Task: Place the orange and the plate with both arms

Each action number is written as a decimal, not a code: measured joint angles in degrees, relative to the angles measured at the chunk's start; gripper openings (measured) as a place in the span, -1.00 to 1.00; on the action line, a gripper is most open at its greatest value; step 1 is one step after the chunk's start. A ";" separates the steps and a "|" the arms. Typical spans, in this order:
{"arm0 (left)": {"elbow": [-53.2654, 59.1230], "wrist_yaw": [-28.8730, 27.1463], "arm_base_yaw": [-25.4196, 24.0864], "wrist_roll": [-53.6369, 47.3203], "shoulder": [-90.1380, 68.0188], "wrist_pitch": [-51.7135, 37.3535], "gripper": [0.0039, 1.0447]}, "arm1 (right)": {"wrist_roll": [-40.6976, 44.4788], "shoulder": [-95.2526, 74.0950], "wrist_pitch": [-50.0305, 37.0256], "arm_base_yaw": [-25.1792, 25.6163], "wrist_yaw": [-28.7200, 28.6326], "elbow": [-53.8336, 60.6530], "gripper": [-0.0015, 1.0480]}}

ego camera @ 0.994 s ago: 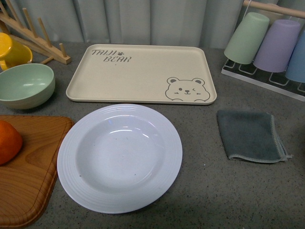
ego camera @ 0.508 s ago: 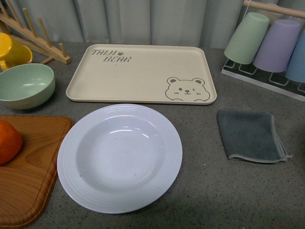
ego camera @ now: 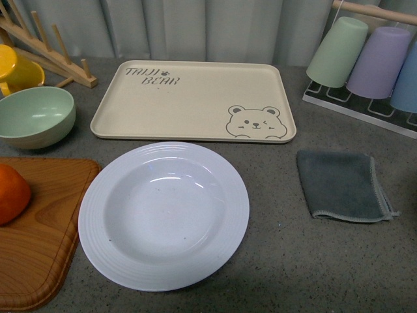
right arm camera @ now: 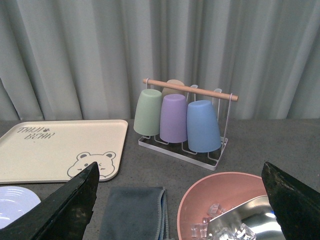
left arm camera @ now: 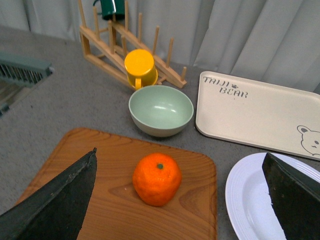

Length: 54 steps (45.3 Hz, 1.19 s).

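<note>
The orange sits on a wooden cutting board at the left edge of the front view. In the left wrist view the orange lies between the spread fingers of my open left gripper, which hovers above it. The white ridged plate lies on the grey table in front of the beige bear tray; its edge shows in the left wrist view. My right gripper is open and empty, above a grey cloth and a pink bowl. Neither arm shows in the front view.
A mint-green bowl, a yellow cup and a wooden rack stand at the back left. A cup rack with green, purple and blue cups stands at the back right. A grey cloth lies right of the plate.
</note>
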<state>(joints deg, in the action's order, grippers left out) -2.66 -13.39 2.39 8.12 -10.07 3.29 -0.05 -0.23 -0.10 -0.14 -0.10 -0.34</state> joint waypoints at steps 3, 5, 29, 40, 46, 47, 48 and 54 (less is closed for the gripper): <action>-0.35 1.68 -1.68 1.49 -4.26 -3.06 0.88 | 0.00 0.00 0.00 0.00 0.02 0.00 0.82; -0.87 3.28 -3.08 2.21 -10.08 -7.85 0.88 | 0.00 0.00 0.00 0.00 0.00 0.00 0.82; -16.87 8.50 2.23 -1.49 -72.52 -32.87 0.88 | 0.00 0.00 0.00 0.00 0.00 0.00 0.82; -20.72 5.44 0.70 -1.44 -81.55 -32.92 0.88 | 0.00 0.00 0.00 0.00 0.02 0.00 0.82; -21.81 4.57 -2.40 -1.57 -81.35 -31.17 0.88 | 0.00 0.00 0.00 0.00 0.02 0.00 0.82; -21.94 4.57 -2.93 -1.66 -81.33 -30.56 0.88 | 0.00 0.00 0.00 0.00 0.02 0.00 0.82; -22.03 4.52 -3.37 -1.86 -81.33 -29.88 0.88 | 0.00 0.00 0.00 0.00 0.02 0.00 0.82; -22.10 6.36 -4.26 -3.26 -81.61 -26.45 0.88 | 0.00 0.00 0.00 0.00 0.02 0.00 0.82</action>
<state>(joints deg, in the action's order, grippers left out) -24.75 -7.03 -1.87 4.86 -91.68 -23.16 -0.05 -0.23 -0.10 -0.14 -0.08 -0.34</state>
